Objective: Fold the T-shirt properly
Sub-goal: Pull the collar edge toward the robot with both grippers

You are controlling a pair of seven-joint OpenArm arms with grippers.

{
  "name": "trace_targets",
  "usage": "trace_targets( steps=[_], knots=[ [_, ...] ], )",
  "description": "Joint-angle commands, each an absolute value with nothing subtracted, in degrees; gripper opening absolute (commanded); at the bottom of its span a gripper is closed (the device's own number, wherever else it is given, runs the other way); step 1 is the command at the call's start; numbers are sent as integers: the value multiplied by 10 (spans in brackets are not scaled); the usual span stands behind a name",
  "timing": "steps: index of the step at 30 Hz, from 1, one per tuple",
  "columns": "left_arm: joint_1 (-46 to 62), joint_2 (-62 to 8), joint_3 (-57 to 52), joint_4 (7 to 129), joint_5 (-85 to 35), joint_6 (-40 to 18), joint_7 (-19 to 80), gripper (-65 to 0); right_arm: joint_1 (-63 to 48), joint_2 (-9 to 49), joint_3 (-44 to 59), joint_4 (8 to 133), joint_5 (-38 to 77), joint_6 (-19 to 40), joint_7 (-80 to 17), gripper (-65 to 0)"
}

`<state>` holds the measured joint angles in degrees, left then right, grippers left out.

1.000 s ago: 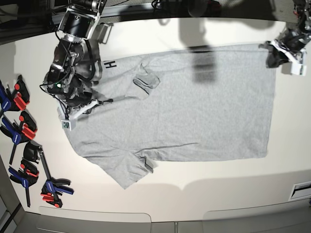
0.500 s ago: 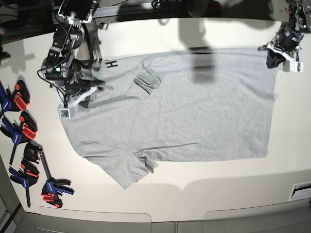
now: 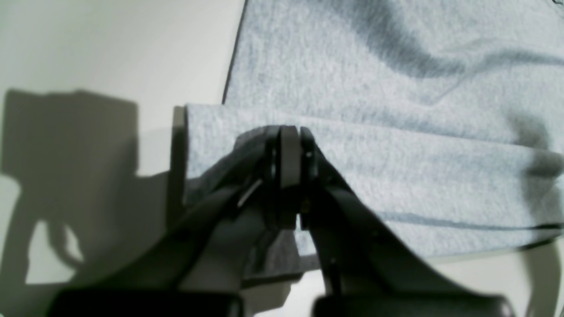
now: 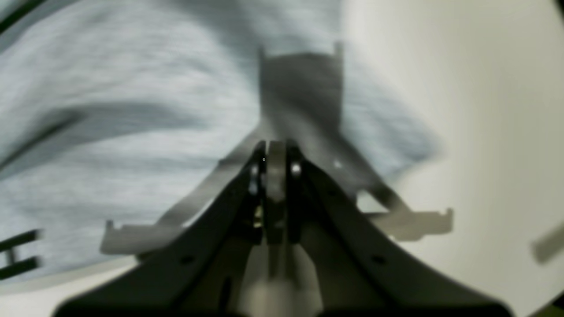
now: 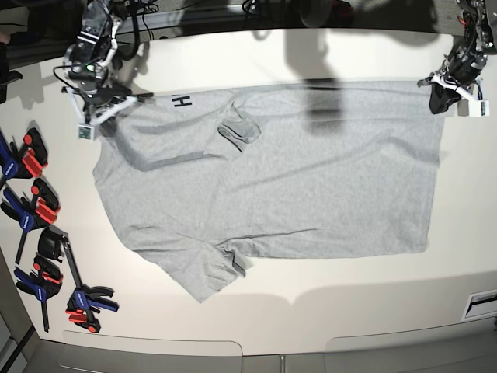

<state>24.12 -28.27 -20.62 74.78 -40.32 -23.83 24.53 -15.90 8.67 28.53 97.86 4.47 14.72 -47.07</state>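
Over at nine o'clock, red-and-blue clamps [image 5: 35, 214] are lying along the edge of the white table [image 5: 311, 299]. Up at eleven o'clock, the right gripper [image 5: 99, 115] is pinching the T-shirt [image 5: 295, 183] at its shoulder edge, jaws together on grey cloth. Centre stage, the shirt is lying spread flat. Out at two o'clock, the left gripper [image 5: 444, 92] is clamping a folded hem corner, jaws closed on it.

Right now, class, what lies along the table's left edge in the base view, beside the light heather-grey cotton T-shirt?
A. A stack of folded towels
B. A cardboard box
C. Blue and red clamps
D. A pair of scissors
C: blue and red clamps lie in a row left of the light heather-grey cotton T-shirt.
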Motion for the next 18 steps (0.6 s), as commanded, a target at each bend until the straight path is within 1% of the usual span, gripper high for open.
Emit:
trace_targets(
  steps=[1, 4, 9, 18],
  knots=[
    [256, -286, -204, 737, -349, -199, 321, -650, -152, 94, 291, 988, 47, 143, -451, -650],
    [255, -286, -204, 737, -349, -199, 321, -650, -151, 94, 295, 988, 52, 143, -426, -650],
    [256, -286, -204, 737, -349, -199, 323, -650, -144, 94, 293, 979, 62, 142, -422, -650],
    [257, -286, -204, 737, -349, -199, 352, -650, -142, 95, 293, 865, 62, 139, -414, -650]
  ],
)
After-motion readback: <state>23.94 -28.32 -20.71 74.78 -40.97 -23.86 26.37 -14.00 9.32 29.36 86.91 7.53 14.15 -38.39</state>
